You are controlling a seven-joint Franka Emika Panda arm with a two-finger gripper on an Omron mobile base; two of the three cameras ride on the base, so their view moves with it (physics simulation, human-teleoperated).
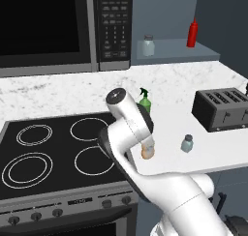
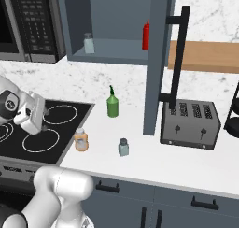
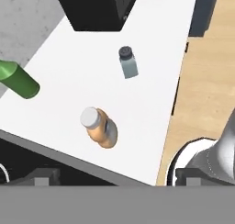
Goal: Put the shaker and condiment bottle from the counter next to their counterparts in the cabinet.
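Two task items stand upright on the white counter [image 2: 154, 157], apart from each other and untouched. Seen from the hand camera, the condiment bottle [image 3: 99, 128] lies just ahead of the gripper [image 3: 117, 176], roughly centred between the finger tips [image 3: 42, 176], which stand wide apart with nothing between them. It is a squat orange-amber bottle with a pale cap and a light label band. Farther ahead and slightly to one side is the shaker [image 3: 128, 62], a small pale grey-blue translucent piece with a dark grey cap. A green spray bottle [image 3: 19, 81] sits off to the far side. Beyond the shaker is a black toaster [image 3: 98, 7]. Up in the open cabinet [image 2: 114, 47], well above the gripper, stand a matching shaker [image 2: 88, 43] and a slim red squeeze bottle [image 2: 146, 36].
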